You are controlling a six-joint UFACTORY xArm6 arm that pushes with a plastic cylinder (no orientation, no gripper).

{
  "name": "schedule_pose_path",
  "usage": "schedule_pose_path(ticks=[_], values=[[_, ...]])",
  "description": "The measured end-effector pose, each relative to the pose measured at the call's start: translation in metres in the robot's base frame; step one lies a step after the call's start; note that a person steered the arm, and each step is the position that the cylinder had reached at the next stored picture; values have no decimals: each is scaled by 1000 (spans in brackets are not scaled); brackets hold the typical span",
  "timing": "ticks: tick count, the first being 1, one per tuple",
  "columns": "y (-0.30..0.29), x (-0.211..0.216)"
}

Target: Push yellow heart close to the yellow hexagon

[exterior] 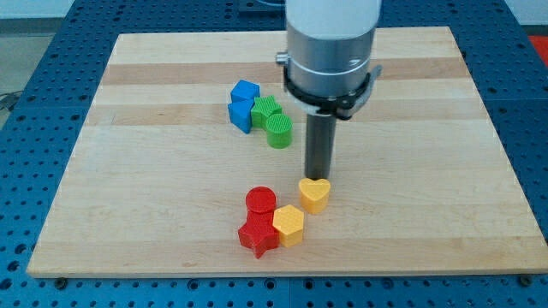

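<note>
Board of pale wood carries 2 clusters. Toward the view's upper left of centre sit two blue blocks, a green block of unclear shape and a green cylinder, all touching.

Lower down, a red cylinder and a red star adjoin the yellow hexagon. The yellow heart lies just to the hexagon's upper right, very near or touching at 1 corner; I cannot tell which.

My tip stands at the heart's top edge, apparently in contact. There are no jaws; the end is 1 plain rod.

Judgement: the task is nearly complete. Any remaining push should be short, slow and directed toward the view's lower left, through the heart's centre, so it neither spins aside nor drives the hexagon away.
</note>
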State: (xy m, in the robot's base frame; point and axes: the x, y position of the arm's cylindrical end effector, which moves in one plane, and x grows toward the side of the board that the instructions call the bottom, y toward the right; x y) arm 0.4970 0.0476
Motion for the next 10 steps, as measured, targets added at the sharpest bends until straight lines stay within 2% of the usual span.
schedule_pose_path(ticks=[5,8,9,10], values=[[-12,5],[-17,38],[-17,38],[9,22]])
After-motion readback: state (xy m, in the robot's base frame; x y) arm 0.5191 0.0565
